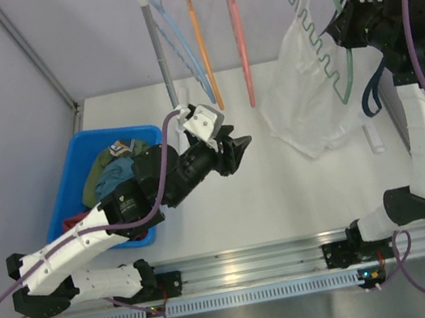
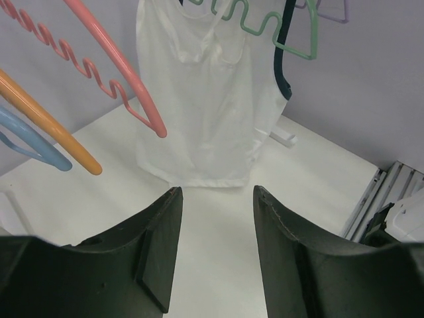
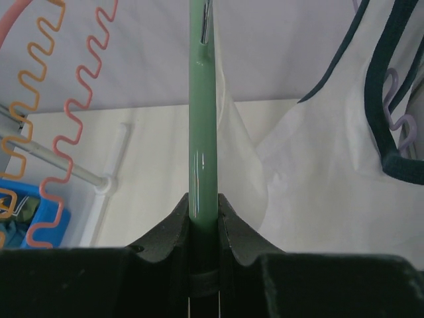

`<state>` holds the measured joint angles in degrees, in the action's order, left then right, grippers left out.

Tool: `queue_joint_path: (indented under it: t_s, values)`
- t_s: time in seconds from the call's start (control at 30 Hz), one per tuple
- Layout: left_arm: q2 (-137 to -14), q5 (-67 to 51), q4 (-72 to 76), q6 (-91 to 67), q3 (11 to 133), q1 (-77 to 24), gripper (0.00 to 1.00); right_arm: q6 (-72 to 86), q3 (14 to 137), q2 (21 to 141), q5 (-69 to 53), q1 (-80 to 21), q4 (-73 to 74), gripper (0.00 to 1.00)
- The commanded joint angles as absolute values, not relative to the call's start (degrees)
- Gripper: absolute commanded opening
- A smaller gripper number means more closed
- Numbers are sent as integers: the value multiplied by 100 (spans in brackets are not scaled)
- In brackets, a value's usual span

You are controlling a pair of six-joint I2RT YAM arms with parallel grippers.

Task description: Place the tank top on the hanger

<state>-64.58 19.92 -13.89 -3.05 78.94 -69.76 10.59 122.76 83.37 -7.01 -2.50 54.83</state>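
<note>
One hanger (image 3: pixel 202 132) clamped in right gripper (image 3: pixel 203 211), tank top (image 1: pixel 303 110) alongside, left gripper (image 2: pixel 216 195) open, empty

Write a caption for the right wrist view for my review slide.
Close-up: right gripper clamps the green hanger, with the white tank top hanging beside it.

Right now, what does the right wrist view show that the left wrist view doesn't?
Only right wrist: the right gripper shut on the hanger, and a corner of the blue bin. Only left wrist: the left gripper open and empty, and a light blue hanger. Both: the tank top draped from the hanger, plus the salmon hanger and orange hanger.
</note>
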Motion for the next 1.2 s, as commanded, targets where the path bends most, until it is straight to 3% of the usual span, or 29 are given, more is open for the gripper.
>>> queue_joint_path:
  t_s: [0.0, 0.47, 1.17]
  values:
    - [-6354, 1978, -1432, -308, 7980, -6987, 52, 1011, 12603, 8402, -808, -71, 4773, 0]
    - [-6469, 2092, -1424, -264, 8016, -6979, 52, 1020, 12832, 8815, -949, 299, 4430, 0]
    - [-6381, 2320, -1432, -580, 7691, -6979, 52, 940, 12234, 8728, -817, 308, 4403, 0]
